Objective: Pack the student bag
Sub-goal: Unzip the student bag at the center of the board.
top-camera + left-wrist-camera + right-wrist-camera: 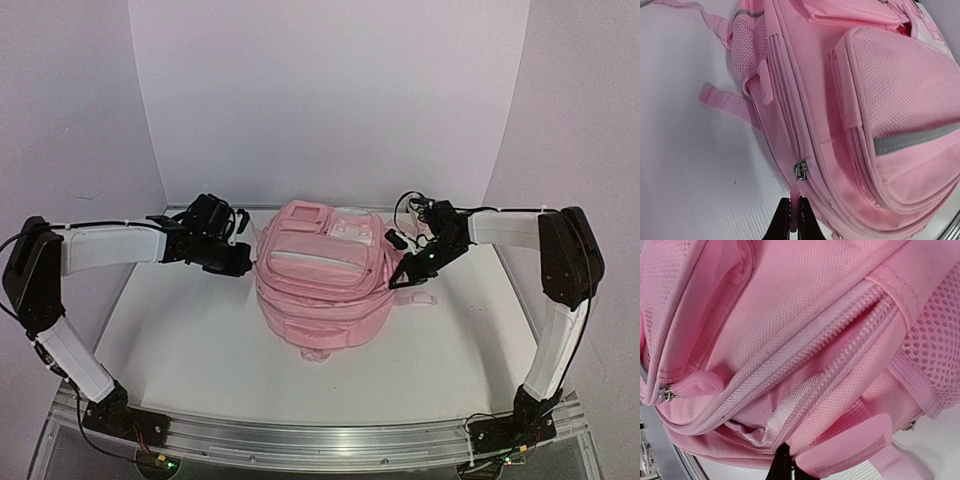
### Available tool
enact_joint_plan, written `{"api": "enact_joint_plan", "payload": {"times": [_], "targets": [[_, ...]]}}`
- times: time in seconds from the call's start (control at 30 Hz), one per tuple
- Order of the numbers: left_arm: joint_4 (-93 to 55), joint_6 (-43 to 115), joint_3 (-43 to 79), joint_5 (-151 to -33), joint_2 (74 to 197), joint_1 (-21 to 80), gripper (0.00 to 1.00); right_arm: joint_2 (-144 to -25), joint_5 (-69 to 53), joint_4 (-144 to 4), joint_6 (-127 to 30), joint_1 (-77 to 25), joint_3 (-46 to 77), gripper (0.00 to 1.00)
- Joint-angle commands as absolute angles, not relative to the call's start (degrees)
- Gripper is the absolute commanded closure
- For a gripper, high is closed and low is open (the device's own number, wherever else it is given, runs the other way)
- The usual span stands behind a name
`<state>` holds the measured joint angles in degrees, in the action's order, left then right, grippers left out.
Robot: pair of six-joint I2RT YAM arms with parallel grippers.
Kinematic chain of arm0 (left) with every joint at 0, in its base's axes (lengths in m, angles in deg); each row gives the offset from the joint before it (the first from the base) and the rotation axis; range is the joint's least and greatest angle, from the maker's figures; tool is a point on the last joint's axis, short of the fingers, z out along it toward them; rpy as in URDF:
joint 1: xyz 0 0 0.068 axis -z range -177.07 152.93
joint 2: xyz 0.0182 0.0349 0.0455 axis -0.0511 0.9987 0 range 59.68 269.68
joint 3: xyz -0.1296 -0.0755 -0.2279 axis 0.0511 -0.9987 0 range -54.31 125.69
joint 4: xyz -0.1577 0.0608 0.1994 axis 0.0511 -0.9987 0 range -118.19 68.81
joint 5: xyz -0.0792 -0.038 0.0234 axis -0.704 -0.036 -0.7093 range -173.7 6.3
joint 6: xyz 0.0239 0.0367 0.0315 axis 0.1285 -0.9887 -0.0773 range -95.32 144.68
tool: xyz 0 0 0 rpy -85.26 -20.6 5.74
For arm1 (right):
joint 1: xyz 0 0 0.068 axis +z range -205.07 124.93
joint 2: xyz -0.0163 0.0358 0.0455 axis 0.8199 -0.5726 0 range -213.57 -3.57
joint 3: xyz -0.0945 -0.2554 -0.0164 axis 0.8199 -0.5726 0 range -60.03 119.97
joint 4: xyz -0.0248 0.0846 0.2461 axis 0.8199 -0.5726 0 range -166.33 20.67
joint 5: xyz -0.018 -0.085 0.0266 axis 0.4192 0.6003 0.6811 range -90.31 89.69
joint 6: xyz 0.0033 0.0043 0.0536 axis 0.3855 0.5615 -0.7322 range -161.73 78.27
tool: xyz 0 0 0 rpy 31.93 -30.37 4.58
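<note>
The student bag [320, 280], a soft pink backpack, lies in the middle of the white table, its front pockets facing up. My left gripper [240, 262] is at the bag's left side. In the left wrist view this gripper [794, 216] is shut on the pink pull tab [795, 196] just below the metal zip slider [800, 170]. My right gripper [405, 272] is at the bag's right side. Seen from the right wrist, it [786, 466] is shut on the fabric edge beside a zip [840, 340] that gapes a little and shows pink lining [757, 410].
A loose pink strap [722, 99] lies on the table beside the bag's mesh side pocket [746, 47]. A pink rubber strap end [845, 446] hangs close to the right fingers. White walls [330, 100] stand behind and beside the table [180, 350].
</note>
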<state>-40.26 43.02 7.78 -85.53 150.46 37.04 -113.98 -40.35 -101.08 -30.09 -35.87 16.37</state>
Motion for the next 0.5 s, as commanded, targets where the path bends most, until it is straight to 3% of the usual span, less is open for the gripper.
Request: {"api": "enact_joint_plan", "payload": {"times": [0.0,0.2,0.47], "targets": [[-32.76,39.98,13.07,-78.7,155.18,31.45,1.0,-115.26,-26.25,-108.1,-24.88,-38.75,16.15,1.0],[-22.97,33.19,15.16,-83.15,159.08,27.74,0.97,-115.3,-24.54,-108.78,-21.75,-38.74,15.1,1.0],[-26.58,34.11,27.31,-89.42,168.89,22.1,0.95,-116.5,-24.84,-110.54,-19.95,-38.73,16.15,1.0]]}}
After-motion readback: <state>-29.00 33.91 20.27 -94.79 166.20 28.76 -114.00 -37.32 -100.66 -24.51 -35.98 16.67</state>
